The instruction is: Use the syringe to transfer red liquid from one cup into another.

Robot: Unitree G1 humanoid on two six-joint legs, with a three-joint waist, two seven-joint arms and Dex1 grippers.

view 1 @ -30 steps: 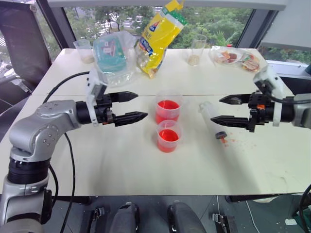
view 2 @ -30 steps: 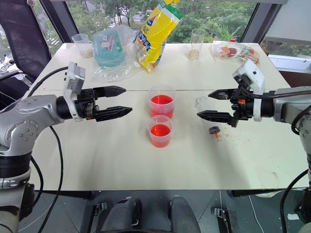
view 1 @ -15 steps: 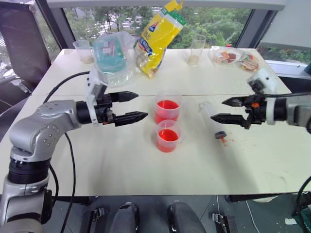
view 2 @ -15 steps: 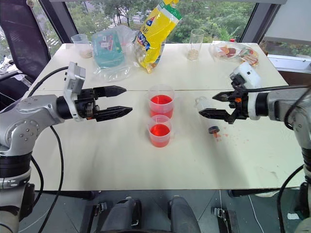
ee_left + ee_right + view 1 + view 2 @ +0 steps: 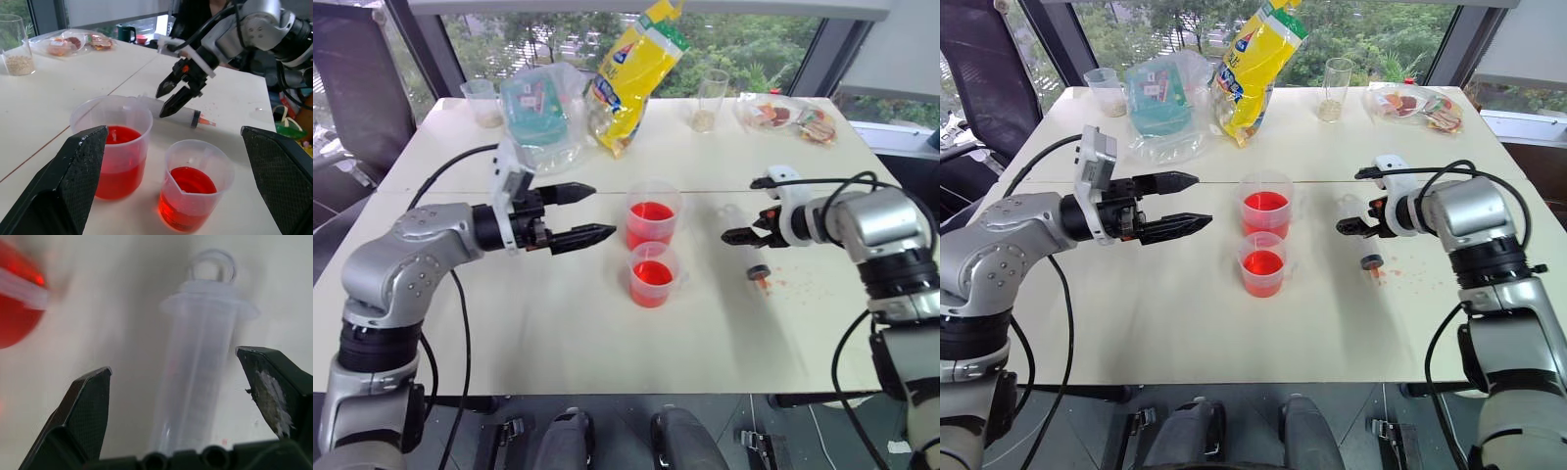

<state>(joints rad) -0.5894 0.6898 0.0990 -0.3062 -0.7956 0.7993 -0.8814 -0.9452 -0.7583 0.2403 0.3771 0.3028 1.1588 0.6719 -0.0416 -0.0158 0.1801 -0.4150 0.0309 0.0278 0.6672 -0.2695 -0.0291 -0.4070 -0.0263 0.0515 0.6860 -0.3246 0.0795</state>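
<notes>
right end effector (image 5: pixel 173 401) open, clear syringe (image 5: pixel 195 367) lying flat

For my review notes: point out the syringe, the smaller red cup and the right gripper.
syringe (image 5: pixel 171 111), left wrist view, clear barrel.
smaller red cup (image 5: pixel 652 273), left eye view, red liquid surface.
right gripper (image 5: pixel 167 99), left wrist view, between fingertips.

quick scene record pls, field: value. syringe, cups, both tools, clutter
syringe: lying flat on the table, orange tip toward the robot, not held
right tool: open, angled down over the syringe barrel, fingers either side, no contact seen
left tool: open, level, pointing at the cups, holding nothing
larger cup: upright, red liquid inside, farther from the robot
smaller cup: upright, red liquid inside, just in front of the larger one
spill: orange specks beside the syringe tip
clutter: yellow bag, far edge
</notes>
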